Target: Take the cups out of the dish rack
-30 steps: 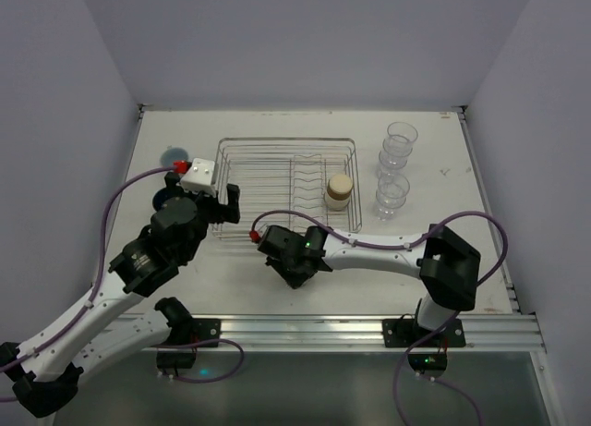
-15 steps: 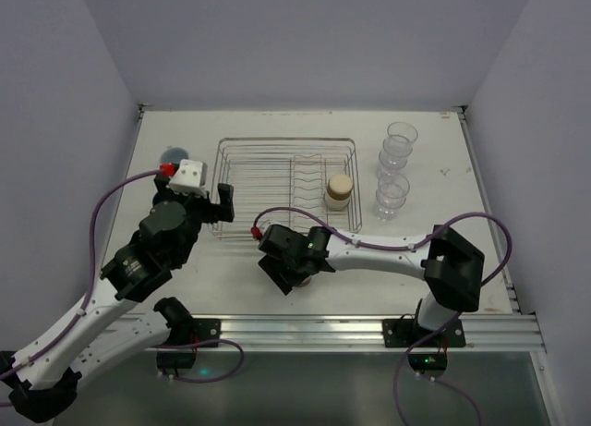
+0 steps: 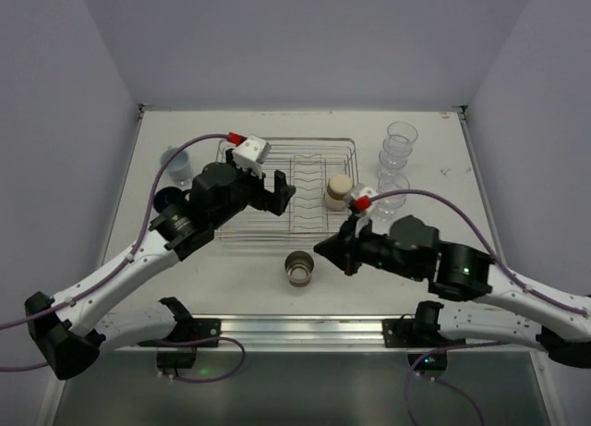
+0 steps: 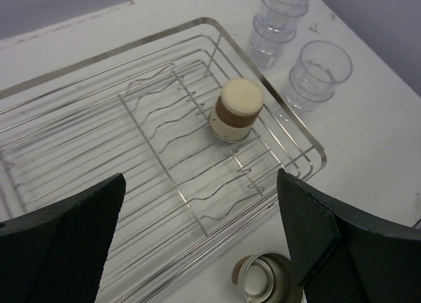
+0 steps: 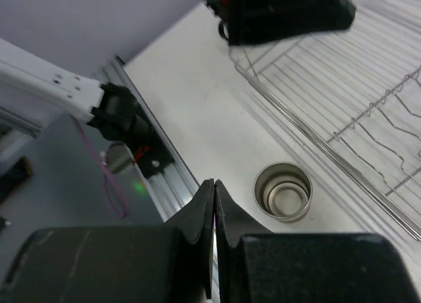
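Note:
The dish rack (image 3: 286, 140) is a silver wire basket at mid-table. One cream cup (image 3: 339, 190) stands mouth-down in its right half, also clear in the left wrist view (image 4: 238, 109). A tan cup (image 3: 299, 267) stands mouth-up on the table just in front of the rack (image 4: 151, 144). My left gripper (image 3: 268, 193) hovers open over the rack's near side with nothing between its fingers (image 4: 198, 178). My right gripper (image 3: 320, 247) is shut and empty, just right of the tan cup (image 5: 283, 191); its tips (image 5: 214, 183) are pressed together.
Clear tumblers (image 3: 397, 153) stand in two stacks right of the rack, one nearer than the other. A pale blue cup (image 3: 174, 158) and a dark blue cup (image 3: 166, 200) sit left of the rack. The aluminium rail (image 3: 305, 326) bounds the near edge.
My right gripper opened, left the tan cup on the table in front of the rack, drew back to the right and shut. My left arm swung from the rack's left side to over it.

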You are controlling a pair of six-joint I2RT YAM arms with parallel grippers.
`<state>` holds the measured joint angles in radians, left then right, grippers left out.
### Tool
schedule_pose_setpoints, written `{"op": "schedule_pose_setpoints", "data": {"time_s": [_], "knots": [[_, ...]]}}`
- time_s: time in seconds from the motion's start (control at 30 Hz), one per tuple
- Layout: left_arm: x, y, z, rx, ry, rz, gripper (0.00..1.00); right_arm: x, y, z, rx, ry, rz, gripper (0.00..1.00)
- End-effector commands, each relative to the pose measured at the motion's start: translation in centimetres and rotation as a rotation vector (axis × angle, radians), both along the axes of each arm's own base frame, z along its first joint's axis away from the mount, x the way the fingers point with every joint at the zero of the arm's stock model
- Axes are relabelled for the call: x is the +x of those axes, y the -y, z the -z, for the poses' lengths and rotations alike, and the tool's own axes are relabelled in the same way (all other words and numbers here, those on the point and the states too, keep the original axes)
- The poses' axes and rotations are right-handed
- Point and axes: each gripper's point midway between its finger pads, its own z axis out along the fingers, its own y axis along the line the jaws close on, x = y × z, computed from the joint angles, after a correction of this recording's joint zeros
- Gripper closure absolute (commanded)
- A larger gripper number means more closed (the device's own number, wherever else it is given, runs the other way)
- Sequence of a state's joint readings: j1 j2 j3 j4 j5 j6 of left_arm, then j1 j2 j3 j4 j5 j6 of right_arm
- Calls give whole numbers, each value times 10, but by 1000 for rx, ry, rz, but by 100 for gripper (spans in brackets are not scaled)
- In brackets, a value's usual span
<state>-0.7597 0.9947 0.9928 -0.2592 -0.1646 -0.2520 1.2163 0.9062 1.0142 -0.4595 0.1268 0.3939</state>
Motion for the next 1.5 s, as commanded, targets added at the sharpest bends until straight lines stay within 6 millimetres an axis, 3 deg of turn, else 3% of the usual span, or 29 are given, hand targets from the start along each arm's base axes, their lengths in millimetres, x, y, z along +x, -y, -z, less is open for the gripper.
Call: {"op": "schedule_pose_setpoints", "data": {"time_s": [0.0, 0.07, 0.1, 0.2, 0.33, 0.5, 0.7, 0.87, 1.17, 1.27, 1.47], "knots": [[-4, 61, -13, -95, -9, 239, 0, -1, 26, -61, 260, 102, 42, 100], [8, 86, 3, -47, -22, 307, 0, -6, 51, -84, 367, 145, 68, 100], [13, 97, 0, -53, 8, 336, 0, 2, 62, -89, 388, 163, 134, 100], [33, 131, 30, 13, -15, 424, 0, 17, 95, -93, 438, 189, 285, 100], [52, 162, 58, 76, -31, 510, 0, 22, 121, -89, 488, 192, 377, 100], [74, 183, 91, 147, -63, 541, 0, 23, 131, -82, 489, 196, 405, 100], [90, 193, 117, 196, -113, 531, 0, 25, 134, -78, 471, 202, 421, 100], [108, 186, 132, 248, -125, 439, 0, 26, 133, -75, 460, 200, 423, 99], [115, 190, 166, 307, -151, 462, 0, 29, 126, -68, 424, 192, 424, 98], [119, 188, 173, 322, -158, 454, 5, 28, 125, -68, 427, 187, 422, 97], [121, 187, 169, 307, -142, 437, 32, 29, 123, -63, 419, 178, 423, 95]]}}
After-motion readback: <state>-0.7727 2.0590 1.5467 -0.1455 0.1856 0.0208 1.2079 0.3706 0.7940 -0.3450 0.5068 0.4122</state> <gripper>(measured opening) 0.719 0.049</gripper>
